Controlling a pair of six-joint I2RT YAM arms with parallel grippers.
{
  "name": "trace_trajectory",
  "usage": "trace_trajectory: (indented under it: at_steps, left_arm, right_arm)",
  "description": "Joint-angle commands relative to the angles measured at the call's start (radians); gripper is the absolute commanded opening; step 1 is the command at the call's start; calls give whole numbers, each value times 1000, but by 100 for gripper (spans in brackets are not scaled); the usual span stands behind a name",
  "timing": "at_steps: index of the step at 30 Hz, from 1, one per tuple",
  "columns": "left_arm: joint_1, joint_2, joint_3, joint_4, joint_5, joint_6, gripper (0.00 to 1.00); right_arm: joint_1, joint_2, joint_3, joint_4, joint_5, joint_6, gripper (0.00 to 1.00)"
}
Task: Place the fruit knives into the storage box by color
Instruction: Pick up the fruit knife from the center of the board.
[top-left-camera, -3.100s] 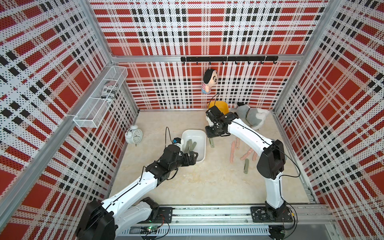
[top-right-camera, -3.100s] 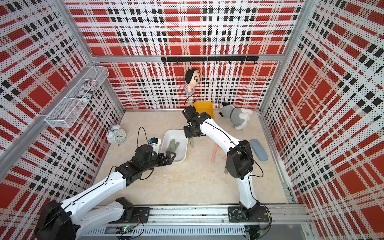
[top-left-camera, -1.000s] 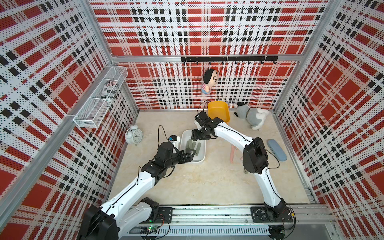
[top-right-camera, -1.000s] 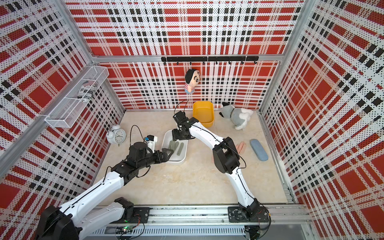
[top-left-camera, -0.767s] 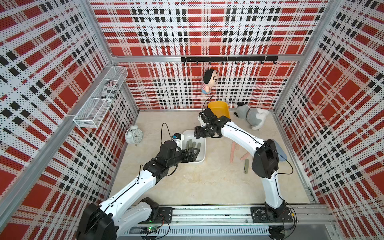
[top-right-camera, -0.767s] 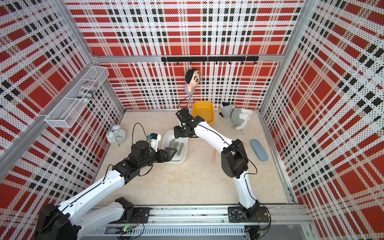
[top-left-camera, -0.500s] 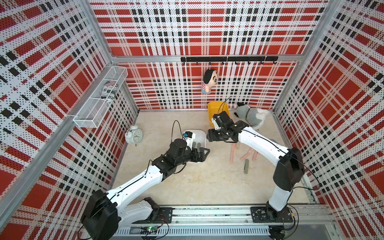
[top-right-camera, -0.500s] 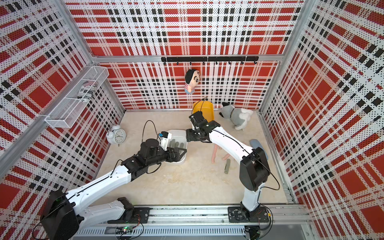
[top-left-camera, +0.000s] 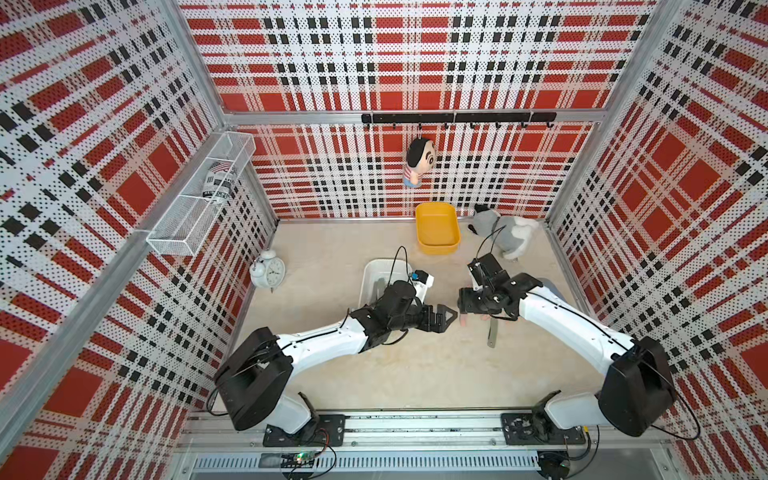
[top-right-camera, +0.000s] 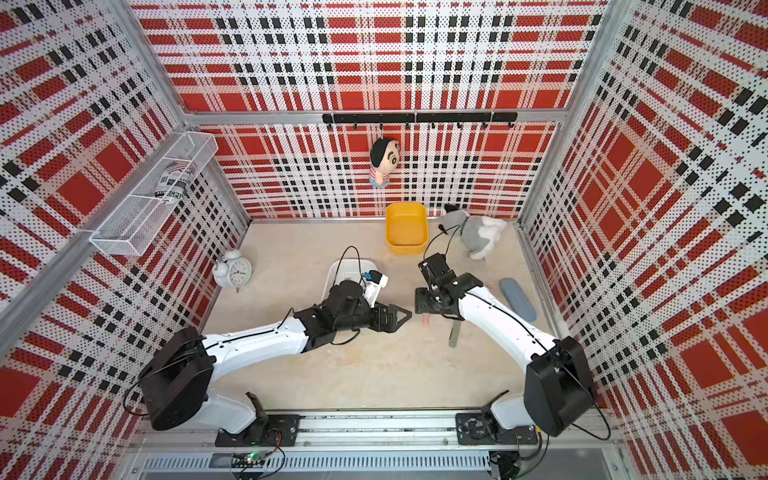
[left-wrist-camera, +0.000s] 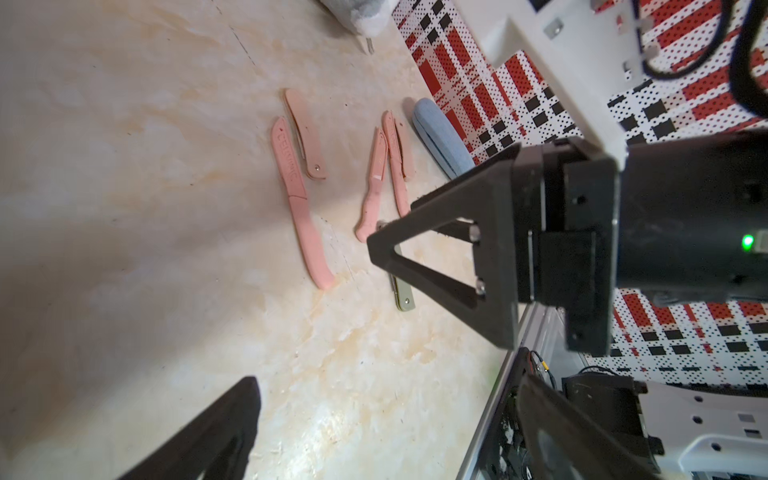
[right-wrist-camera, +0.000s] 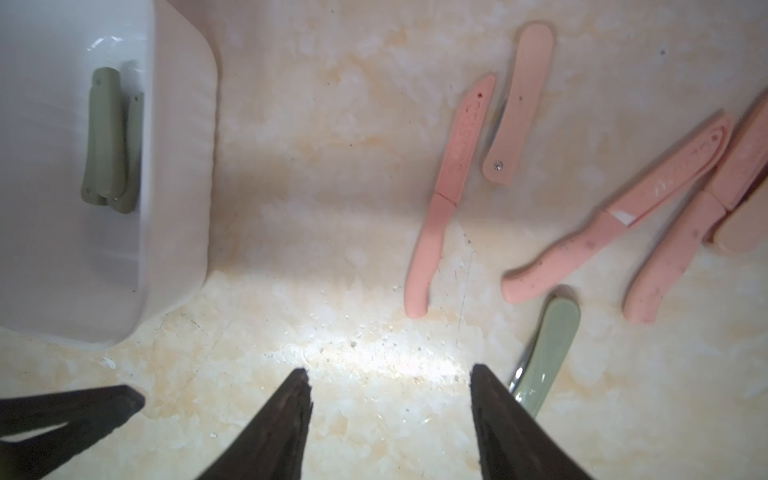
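**Both grippers open and empty beside the loose knives**

Nearest, at lower centre of a top view, the left gripper (top-left-camera: 448, 318) has its black triangular fingers spread wide with nothing between them. Just right of it, the right gripper (right-wrist-camera: 390, 374) is partly spread and also empty, low over the beige marbled tabletop (right-wrist-camera: 332, 232).

A sage-green plastic fruit knife (right-wrist-camera: 548, 345) lies flat at lower right of the right wrist view. It is just beside one black finger, and a sliver of metal shows along its edge. Beyond it, right of centre, the salmon-pink plastic fruit knives (right-wrist-camera: 449, 187) lie in a loose fan, several of them in near-touching pairs. At the left of that view, the white plastic storage box (right-wrist-camera: 178, 166) already holds folded green knives (right-wrist-camera: 106, 137) stacked together.

Farther back, at upper centre of a top view, a yellow plastic box (top-left-camera: 436, 226) looks empty and is probably meant for the pinks. A blue-grey oblong case (top-right-camera: 517, 299) lies near the right wall, apart from both boxes.

Risks, as judged from this layout:
- **Collision:** the two grippers sit close together by the same cluster, so reaching at once could knock their fingers together.
- **Slipping:** the knives are thin and flat on the table, so a pinch may skid over one or push it aside.
- **Double pick:** paired pinks could come up two at a time, or a neighbour could be dragged along.
- **Wrong colour:** the lone green knife lies beside the pinks, so a slightly misplaced grab would send the wrong colour to a box.
- **Swinging handle:** the exposed metal edge suggests the handle may swing once lifted.
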Motion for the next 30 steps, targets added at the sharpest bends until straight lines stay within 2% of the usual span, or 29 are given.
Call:
trace_trajectory:
  at_steps: [1, 7, 11, 15, 20, 23, 30]
  left_arm:
    - [-23, 13, 31, 62, 23, -6, 99]
    - [-24, 19, 11, 83, 32, -8, 98]
    - [-25, 24, 12, 82, 40, 0, 98]
    - [-25, 28, 10, 85, 42, 1, 98]
    - [-23, 22, -9, 100, 42, -2, 98]
    - [-19, 15, -23, 99, 42, 1, 98]
    - [1, -7, -50, 103, 42, -2, 98]
  right_arm:
    - [-34, -53, -64, -31, 37, 26, 63]
    - [-96, -118, -178, -41, 41, 30, 62]
    - [-107, -123, -197, -49, 56, 33, 61]
    - [-132, -86, -197, -46, 74, 28, 60]
    - [-197, -34, -197, 7, 39, -3, 56]
    - [-202, 26, -184, 13, 31, -53, 55]
    - [-215, 94, -187, 59, 29, -65, 54]
